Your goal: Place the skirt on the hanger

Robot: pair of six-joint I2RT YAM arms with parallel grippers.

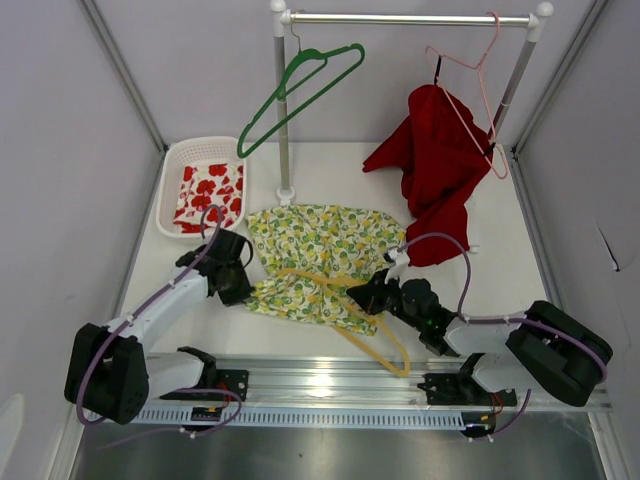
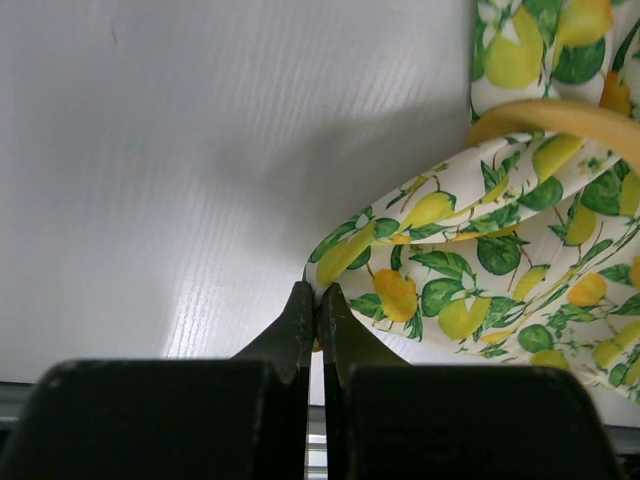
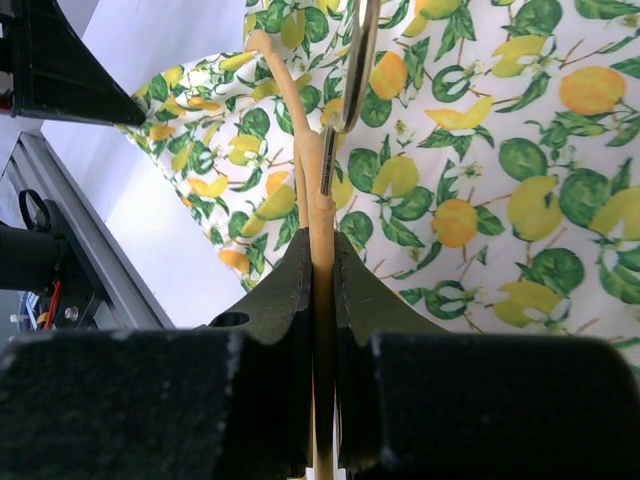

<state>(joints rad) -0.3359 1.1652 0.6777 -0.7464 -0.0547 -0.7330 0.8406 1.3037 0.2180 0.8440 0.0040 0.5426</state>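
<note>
At the edge of the skirt [image 1: 310, 250], the left gripper [image 2: 317, 295] pinches thin hem that may slip if the right gripper [image 3: 322, 250], clamping the hanger [image 3: 316, 180], tugs.

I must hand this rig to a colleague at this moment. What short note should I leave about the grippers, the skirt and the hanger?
Left gripper: shut on the edge of the skirt, at its left side.
Right gripper: shut on the yellow hanger.
The skirt lies spread on the table, with the yellow hanger across it.
Done: both things are gripped.
Left to do: the skirt is not yet on the hanger, so it must be fitted on.
</note>
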